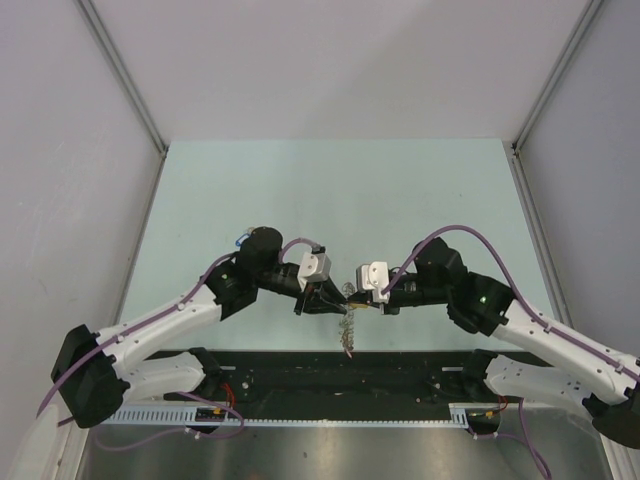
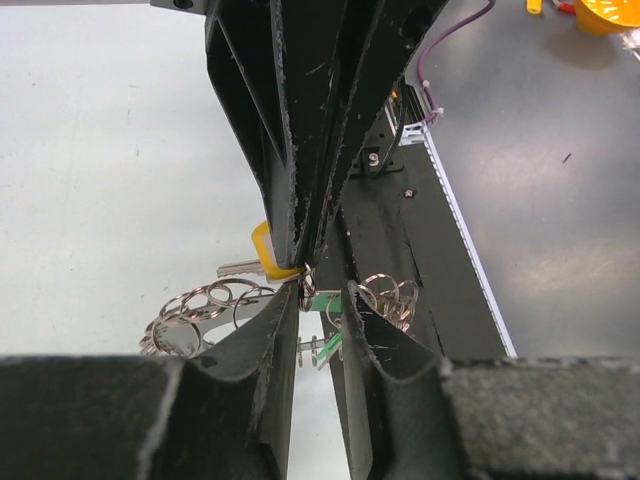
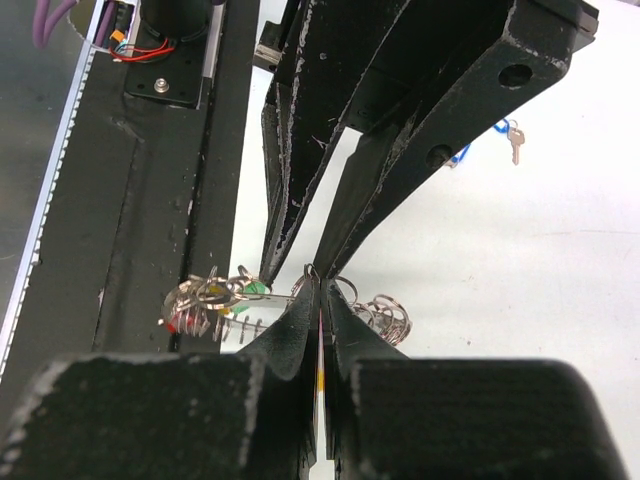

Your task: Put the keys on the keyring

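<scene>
Both grippers meet tip to tip above the table's near middle. My left gripper (image 1: 333,298) (image 2: 320,292) is slightly open around the keyring (image 1: 347,332), a bunch of silver rings with green, red and yellow tags (image 2: 195,312) (image 3: 205,298) that hangs in the air on both sides of its fingers. My right gripper (image 1: 354,297) (image 3: 320,280) is shut on a yellow-tagged key (image 2: 262,250), with the key's head at the ring. A thin yellow strip (image 3: 320,375) shows between its pads. A loose blue-tagged key (image 3: 512,138) lies on the table beyond.
The black base plate (image 1: 400,370) runs along the near edge under the hanging ring. Something blue (image 1: 239,240) lies by the left arm's elbow. An orange object (image 2: 603,14) sits off the table. Grey walls enclose the pale green table (image 1: 330,190).
</scene>
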Controlling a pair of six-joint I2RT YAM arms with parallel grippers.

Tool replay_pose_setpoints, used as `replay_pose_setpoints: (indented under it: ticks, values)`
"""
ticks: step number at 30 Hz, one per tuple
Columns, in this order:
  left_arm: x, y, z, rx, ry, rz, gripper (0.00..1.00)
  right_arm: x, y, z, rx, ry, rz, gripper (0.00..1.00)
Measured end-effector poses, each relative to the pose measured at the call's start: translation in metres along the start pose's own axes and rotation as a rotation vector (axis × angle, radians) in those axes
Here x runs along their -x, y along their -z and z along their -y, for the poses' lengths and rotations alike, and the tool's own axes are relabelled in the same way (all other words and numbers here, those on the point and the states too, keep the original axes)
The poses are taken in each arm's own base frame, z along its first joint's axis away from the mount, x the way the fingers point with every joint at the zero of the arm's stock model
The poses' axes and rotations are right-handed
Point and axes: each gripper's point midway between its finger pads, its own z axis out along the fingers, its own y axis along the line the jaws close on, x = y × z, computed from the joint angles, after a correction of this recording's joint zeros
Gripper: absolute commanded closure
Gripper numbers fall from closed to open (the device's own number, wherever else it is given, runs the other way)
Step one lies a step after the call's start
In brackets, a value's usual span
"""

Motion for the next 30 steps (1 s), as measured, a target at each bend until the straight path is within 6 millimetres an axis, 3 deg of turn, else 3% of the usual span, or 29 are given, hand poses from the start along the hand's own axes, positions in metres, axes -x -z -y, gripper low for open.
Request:
replay_pose_setpoints:
  ticks: [14, 22, 30]
  values:
    - [0.004, -0.001, -0.001, 0.005, 0.001, 0.019, 0.86, 0.007, 0.005, -0.002, -0.002, 0.004, 0.023, 1.00]
    - [0.005, -0.001, -0.001, 0.007, 0.005, 0.022, 0.85, 0.011, 0.010, 0.000, -0.017, 0.005, 0.039, 1.00]
    - [0.005, -0.001, -0.001, 0.010, 0.013, 0.027, 0.99, 0.013, 0.011, 0.000, -0.017, 0.004, 0.046, 1.00]
